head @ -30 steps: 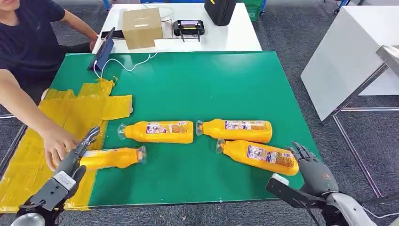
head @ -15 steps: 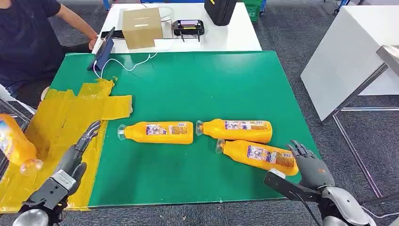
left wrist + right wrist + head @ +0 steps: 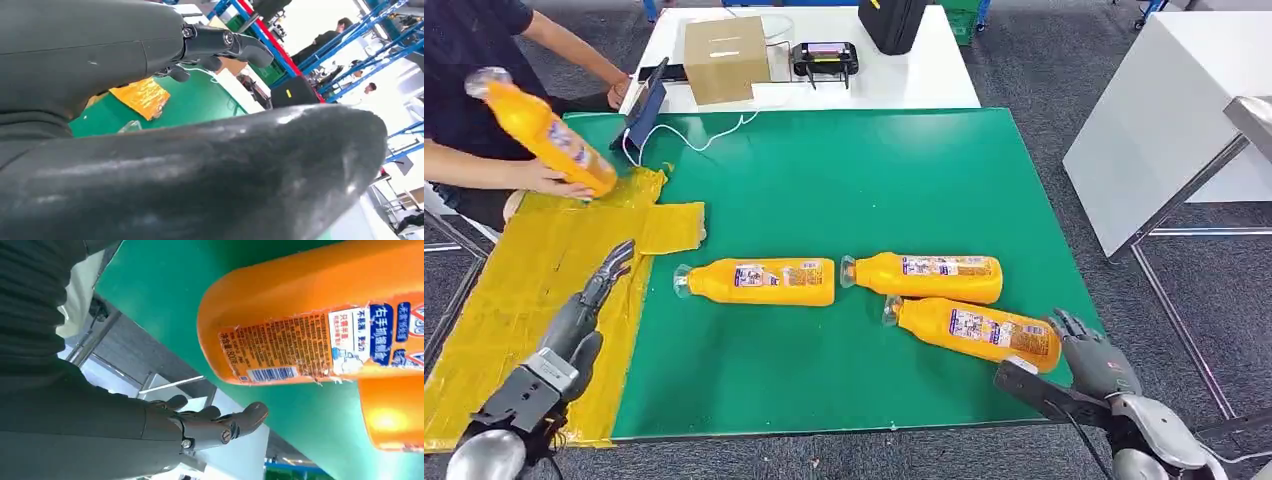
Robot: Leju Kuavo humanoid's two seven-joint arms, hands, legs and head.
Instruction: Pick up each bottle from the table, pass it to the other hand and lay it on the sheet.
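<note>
Left hand (image 3: 584, 310) is hovering spread and empty over the yellow sheet (image 3: 514, 290) at 8 o'clock on the green counter (image 3: 864, 180). Right hand (image 3: 1092, 355), fingers apart and holding nothing, is hovering at 4 o'clock just beside the base of the nearest bottle (image 3: 972, 332). Two more bottles (image 3: 762, 281) (image 3: 929, 276) are lying toward the counter's middle. At 10 o'clock a person's hand (image 3: 549, 180) is gripping a fourth bottle (image 3: 544, 132), tilted above the sheet
</note>
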